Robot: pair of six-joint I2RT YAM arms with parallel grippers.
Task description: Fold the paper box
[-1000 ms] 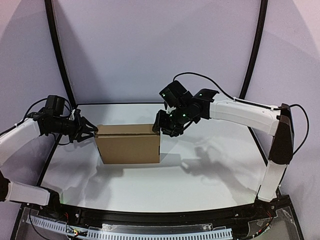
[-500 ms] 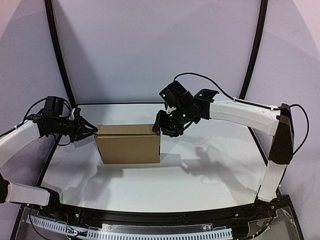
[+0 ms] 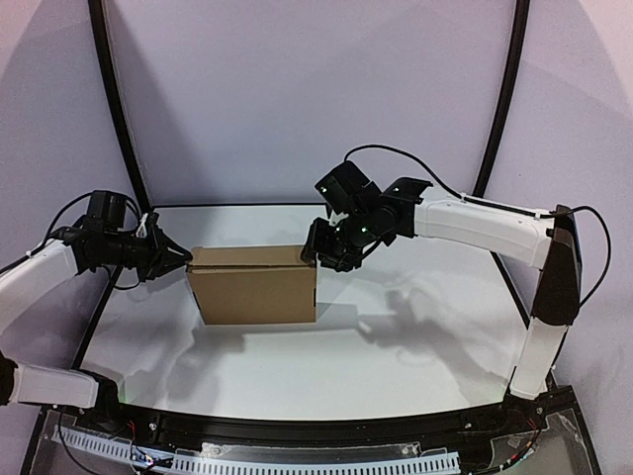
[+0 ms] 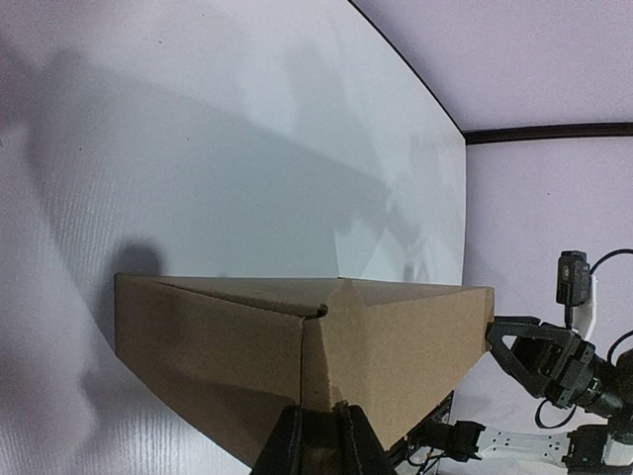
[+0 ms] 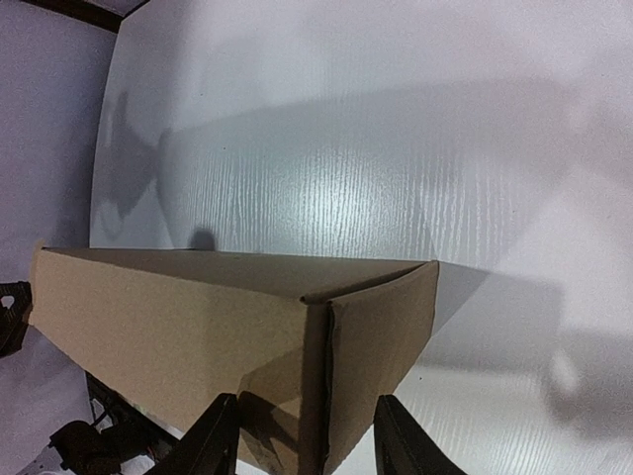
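I judge the paper box (image 3: 255,287) light and crushable, best held at its ends: left fingers (image 4: 280,451) clenched on its seam, right fingers (image 5: 210,441) released.

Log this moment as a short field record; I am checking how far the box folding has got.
object: paper box, brown cardboard, already in rectangular box shape
position: resting on the white table, between the two arms
left gripper: at the box's left end, fingers nearly together; whether they pinch cardboard is unclear
right gripper: at the box's right end, jaws apart, astride its corner
box ends: flap seams show on both ends in the wrist views
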